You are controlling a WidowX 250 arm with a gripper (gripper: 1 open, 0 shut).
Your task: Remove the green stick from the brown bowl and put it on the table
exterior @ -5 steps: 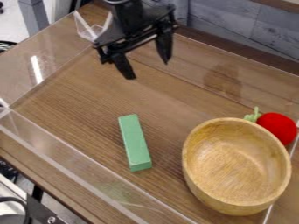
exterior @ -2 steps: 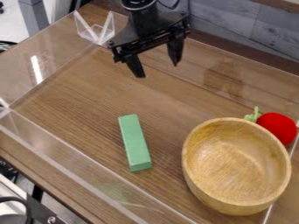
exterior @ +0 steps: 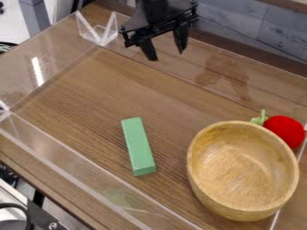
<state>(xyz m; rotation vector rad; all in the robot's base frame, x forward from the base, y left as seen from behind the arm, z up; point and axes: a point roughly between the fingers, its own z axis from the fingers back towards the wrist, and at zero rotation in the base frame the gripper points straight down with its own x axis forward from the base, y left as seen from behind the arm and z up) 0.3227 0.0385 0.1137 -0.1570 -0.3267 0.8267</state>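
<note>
On table (exterior: 84,99) – green stick (exterior: 138,145) lies left of brown bowl (exterior: 243,171) – gripper (exterior: 164,45) empty, jaws apart

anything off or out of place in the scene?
Nothing stands out. Green stick lies flat on the table, left of the empty brown bowl. Gripper hangs clear near the back.

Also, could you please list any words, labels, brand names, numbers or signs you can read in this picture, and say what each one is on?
None: no readable text shows anywhere.
The flat matte green stick, the round tan wooden bowl, the red strawberry-like toy, the brown wood-grain table and the black tool show no lettering.
</note>
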